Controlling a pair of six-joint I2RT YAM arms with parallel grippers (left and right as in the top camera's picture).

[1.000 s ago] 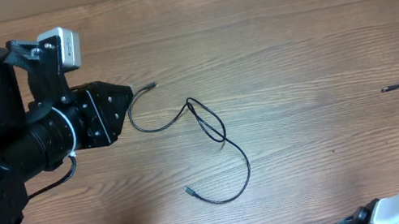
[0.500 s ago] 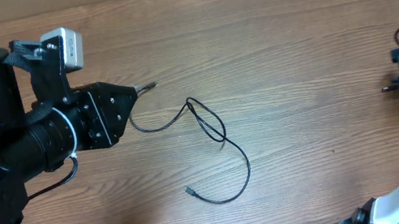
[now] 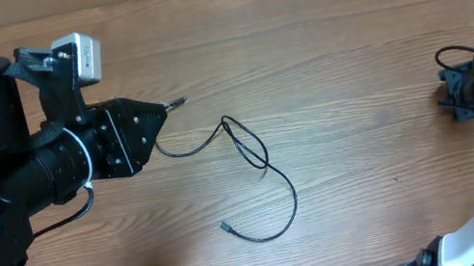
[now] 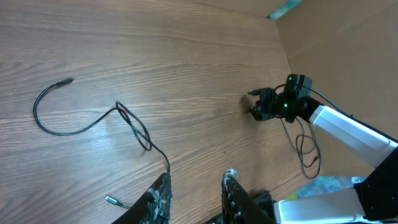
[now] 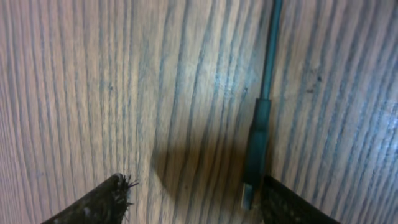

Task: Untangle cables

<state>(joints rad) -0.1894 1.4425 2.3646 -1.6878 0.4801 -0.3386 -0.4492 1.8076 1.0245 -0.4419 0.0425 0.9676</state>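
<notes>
One thin black cable lies loose in the middle of the table, with a small loop halfway along and a plug at each end. The left wrist view shows the same cable. My left gripper hovers high above the table, its jaws slightly apart with nothing between them. At the far right my right gripper is down over another cable's plug. That plug lies between its open fingers, close against the right finger.
More thin black strands lie on the table under the right arm. A cardboard wall borders the table beyond the right arm. The bulky left arm covers the table's left side.
The right arm has swung in from the right edge and dropped onto the cable end there, its jaws narrowing. The left arm and the middle cable have barely moved.
</notes>
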